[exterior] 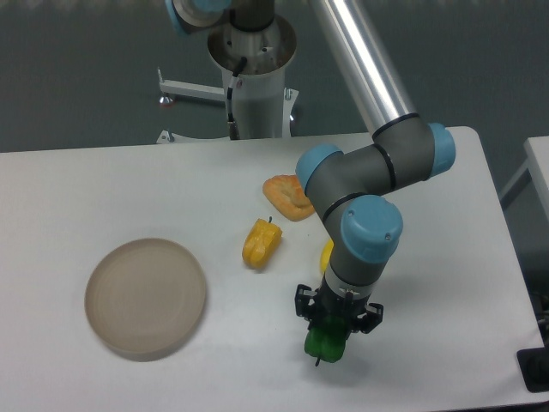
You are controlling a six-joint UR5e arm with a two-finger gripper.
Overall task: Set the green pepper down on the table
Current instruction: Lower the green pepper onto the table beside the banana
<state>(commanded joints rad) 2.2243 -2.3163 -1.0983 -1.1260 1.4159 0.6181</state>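
Near the table [129, 180] front, the tool [334, 322] grips the green pepper [326, 342]; possibly touching down.

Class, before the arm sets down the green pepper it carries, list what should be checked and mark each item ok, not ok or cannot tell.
1. Grip: two-finger gripper shut on the small glossy green pepper: ok.
2. Bare white tabletop beneath the pepper: ok.
3. Yellow-orange pepper clear of the drop spot: ok.
4. Round beige plate well away: ok.
5. Pepper touching the tabletop: cannot tell.
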